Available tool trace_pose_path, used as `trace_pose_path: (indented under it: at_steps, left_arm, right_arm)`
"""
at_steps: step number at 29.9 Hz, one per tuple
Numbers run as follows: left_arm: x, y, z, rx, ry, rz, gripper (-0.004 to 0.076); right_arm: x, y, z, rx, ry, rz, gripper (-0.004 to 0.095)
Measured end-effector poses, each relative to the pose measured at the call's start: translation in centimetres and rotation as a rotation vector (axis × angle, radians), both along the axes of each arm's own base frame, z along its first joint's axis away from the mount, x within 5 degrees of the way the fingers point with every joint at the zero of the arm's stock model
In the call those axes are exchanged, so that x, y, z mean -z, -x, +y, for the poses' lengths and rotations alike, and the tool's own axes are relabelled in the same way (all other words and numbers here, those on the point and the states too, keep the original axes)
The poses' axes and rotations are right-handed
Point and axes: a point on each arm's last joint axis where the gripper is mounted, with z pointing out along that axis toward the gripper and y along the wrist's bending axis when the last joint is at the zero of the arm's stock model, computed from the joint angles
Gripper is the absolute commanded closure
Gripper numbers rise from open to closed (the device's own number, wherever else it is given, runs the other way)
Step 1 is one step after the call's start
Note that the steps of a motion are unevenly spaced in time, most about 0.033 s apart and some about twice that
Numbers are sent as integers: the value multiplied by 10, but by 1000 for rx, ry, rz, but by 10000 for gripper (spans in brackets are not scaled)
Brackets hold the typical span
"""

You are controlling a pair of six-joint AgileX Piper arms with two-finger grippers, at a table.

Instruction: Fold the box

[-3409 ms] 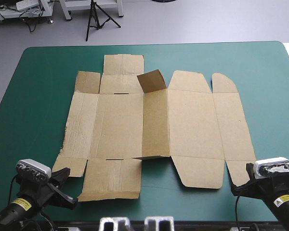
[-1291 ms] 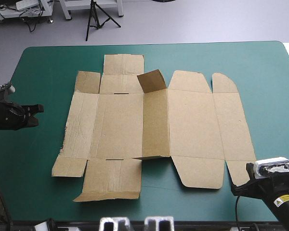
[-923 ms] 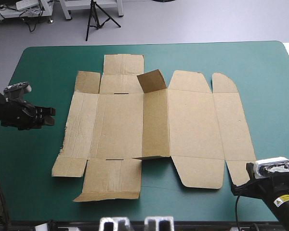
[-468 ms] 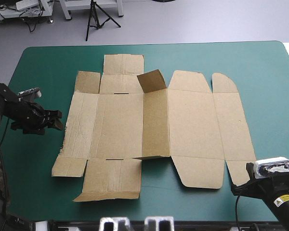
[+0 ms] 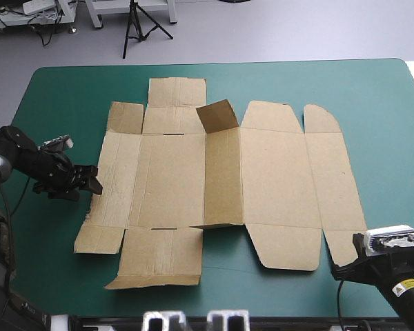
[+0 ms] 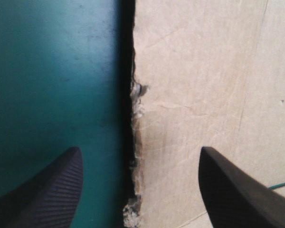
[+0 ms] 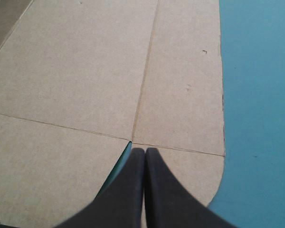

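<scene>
Left jaws stand apart, one black finger [image 6: 50,190] over the teal-green cover and the other [image 6: 232,190] over brown board. The torn left edge [image 6: 135,156] of the box [image 5: 276,172] runs between them, with a dark shadow line beside it. Right jaws are together in one pointed arch, held over the rounded flap [image 7: 180,175] at the box's near right corner.

Change noted: the left arm [image 5: 27,158] earlier sat at the box's near left corner. It has since swung out to the box's left and come in low, so the jaws are now at the middle of the box's left edge. The right arm [image 5: 393,276] has not moved. The box itself is unchanged: spread flat on the tabletop [image 5: 386,103], with only one small flap [image 5: 217,116] raised, at its far side near the middle.

Assessment: no wall is raised yet, so folding has barely begun. The left jaws appear set to pinch the left side panel [image 5: 117,179] and lift it. That edge is frayed and may tear or slip under a poor grip.
</scene>
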Motion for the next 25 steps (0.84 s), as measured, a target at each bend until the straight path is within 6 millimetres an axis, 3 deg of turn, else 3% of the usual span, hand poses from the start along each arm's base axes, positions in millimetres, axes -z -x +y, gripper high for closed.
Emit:
trace_pose_path:
  at_steps: [9,25]
  left_arm:
    - [18,11,-5,-4,35,55,233]
    - [24,17,-21,-25,205,8,233]
  right_arm:
    - [0,0,0,1,-1,-1,925]
    - [0,0,0,0,-1,0,925]
